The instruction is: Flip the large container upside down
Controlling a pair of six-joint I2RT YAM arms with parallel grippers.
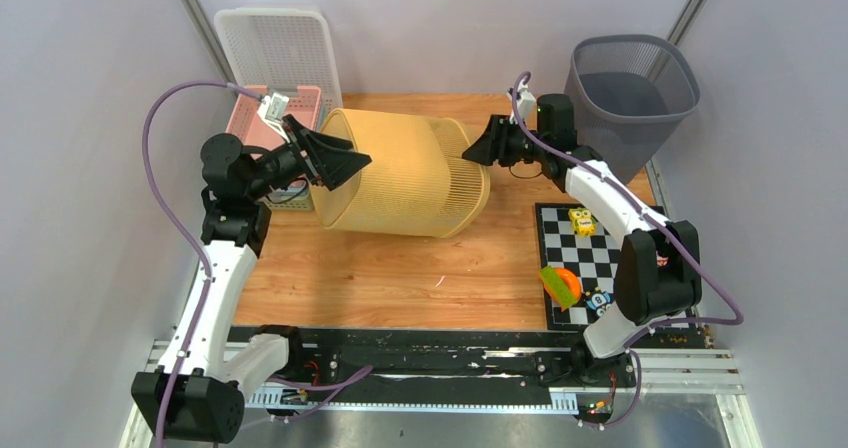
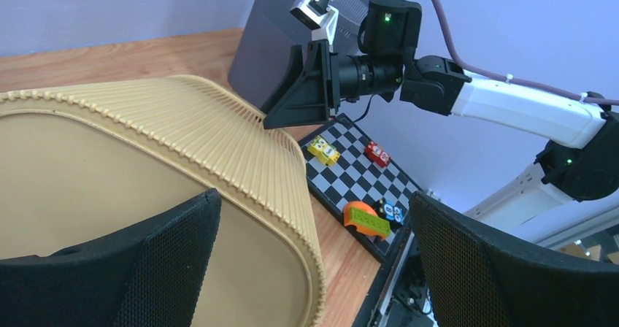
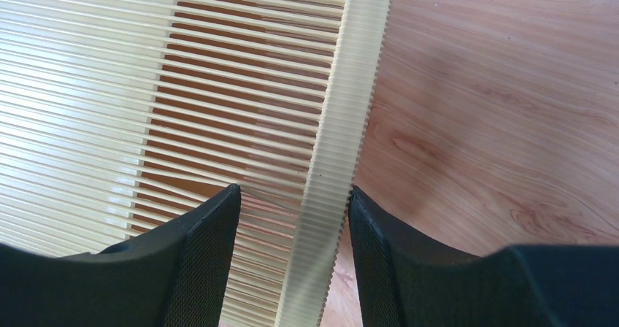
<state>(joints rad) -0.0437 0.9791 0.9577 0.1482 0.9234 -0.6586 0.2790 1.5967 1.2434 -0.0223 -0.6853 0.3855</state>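
**Top view:** The basket lies on its side near the far edge of the table, about mid-width, with its mouth toward the right edge. The left gripper is at the closed base end, jaws spread wide and holding nothing. The right gripper is at the mouth end.

**Left wrist view:** The base fills the lower left. One finger is in front of it. The other stands clear to the side.

**Right wrist view:** The rim runs between the jaws. One pad meets it, and a gap shows at the other. The rim is not clamped.
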